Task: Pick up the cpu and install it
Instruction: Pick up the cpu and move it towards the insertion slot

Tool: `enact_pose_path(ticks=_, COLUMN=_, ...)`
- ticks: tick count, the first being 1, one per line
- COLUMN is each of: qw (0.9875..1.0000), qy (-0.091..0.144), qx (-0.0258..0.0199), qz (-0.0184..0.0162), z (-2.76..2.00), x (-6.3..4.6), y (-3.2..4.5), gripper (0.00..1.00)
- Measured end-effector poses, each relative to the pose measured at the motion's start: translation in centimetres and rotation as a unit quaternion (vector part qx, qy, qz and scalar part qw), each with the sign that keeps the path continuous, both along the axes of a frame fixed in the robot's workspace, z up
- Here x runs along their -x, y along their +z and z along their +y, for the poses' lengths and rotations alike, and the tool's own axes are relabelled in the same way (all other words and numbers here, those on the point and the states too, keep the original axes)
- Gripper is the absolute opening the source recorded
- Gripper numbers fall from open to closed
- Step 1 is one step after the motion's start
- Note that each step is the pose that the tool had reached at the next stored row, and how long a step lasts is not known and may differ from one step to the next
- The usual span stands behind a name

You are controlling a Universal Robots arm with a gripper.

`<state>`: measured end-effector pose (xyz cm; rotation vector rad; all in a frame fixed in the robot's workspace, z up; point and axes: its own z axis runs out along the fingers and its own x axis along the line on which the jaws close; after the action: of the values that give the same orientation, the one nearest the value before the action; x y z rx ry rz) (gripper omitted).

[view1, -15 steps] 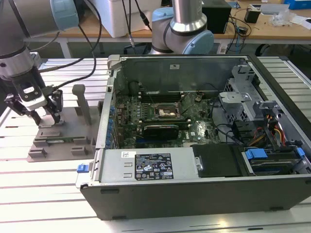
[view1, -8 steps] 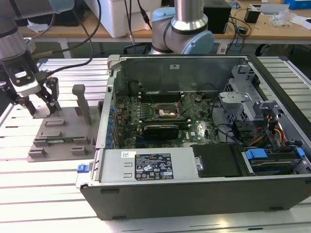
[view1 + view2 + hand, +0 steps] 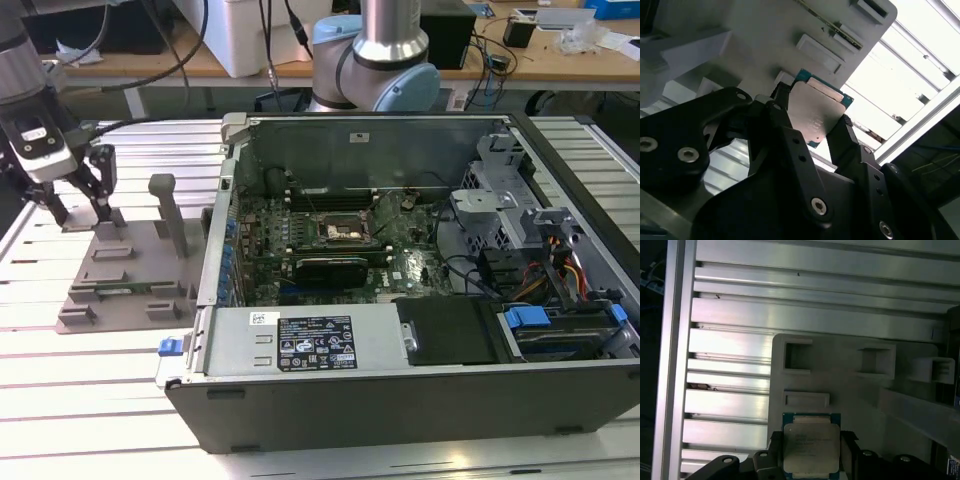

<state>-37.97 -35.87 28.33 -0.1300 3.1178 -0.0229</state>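
The cpu (image 3: 816,111), a flat square chip with a silvery top and green rim, sits between my gripper's (image 3: 814,119) two black fingers, which press on its opposite edges. In the first wrist view the cpu (image 3: 809,446) lies just over the grey fixture tray (image 3: 855,400), held by the gripper (image 3: 811,441). In the exterior view the gripper (image 3: 78,208) stands low over the far end of the tray (image 3: 120,292), at that view's left. The black-framed socket (image 3: 345,232) lies on the motherboard (image 3: 400,265) inside the open computer case.
The open case (image 3: 400,380) fills the middle and right of the exterior view, with drive bays and cables (image 3: 545,280) at its right end. An upright post (image 3: 168,212) rises from the tray beside the gripper. The slatted metal table (image 3: 90,390) stretches around them.
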Motion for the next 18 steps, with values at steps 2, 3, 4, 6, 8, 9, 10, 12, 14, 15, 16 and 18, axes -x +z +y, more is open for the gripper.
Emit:
enact_pose_path(ticks=2, qw=1.0000, qy=0.000, qx=0.0000, qz=0.0000, z=0.04, x=0.0, y=0.75, gripper=0.55)
enact_pose_path(ticks=3, qw=1.0000, qy=0.000, qx=0.0000, qz=0.0000, z=0.06, x=0.0, y=1.21, gripper=0.55)
enact_pose_path(ticks=4, qw=1.0000, qy=0.000, qx=0.0000, qz=0.0000, z=0.08, x=0.0, y=1.50, gripper=0.55)
enact_pose_path(ticks=6, qw=1.0000, qy=0.000, qx=0.0000, qz=0.0000, z=0.14, x=0.0, y=2.36, gripper=0.55)
enact_pose_path(ticks=8, qw=1.0000, qy=0.000, qx=0.0000, qz=-0.0001, z=0.20, x=0.0, y=3.21, gripper=0.55)
enact_pose_path(ticks=9, qw=1.0000, qy=0.000, qx=0.0001, qz=0.0000, z=0.25, x=0.0, y=3.86, gripper=0.55)
enact_pose_path(ticks=10, qw=1.0000, qy=0.000, qx=0.0001, qz=0.0000, z=0.29, x=0.0, y=4.32, gripper=0.55)
enact_pose_path(ticks=12, qw=1.0000, qy=0.000, qx=0.0001, qz=0.0000, z=0.36, x=0.0, y=5.07, gripper=0.55)
enact_pose_path(ticks=14, qw=1.0000, qy=0.000, qx=0.0001, qz=0.0000, z=0.41, x=0.0, y=5.82, gripper=0.55)
enact_pose_path(ticks=15, qw=1.0000, qy=0.000, qx=0.0001, qz=0.0000, z=0.44, x=0.0, y=6.15, gripper=0.55)
enact_pose_path(ticks=16, qw=1.0000, qy=0.000, qx=0.0002, qz=0.0000, z=0.50, x=0.0, y=6.86, gripper=0.55)
enact_pose_path(ticks=18, qw=1.0000, qy=0.000, qx=0.0002, qz=0.0000, z=0.57, x=0.0, y=7.92, gripper=0.55)
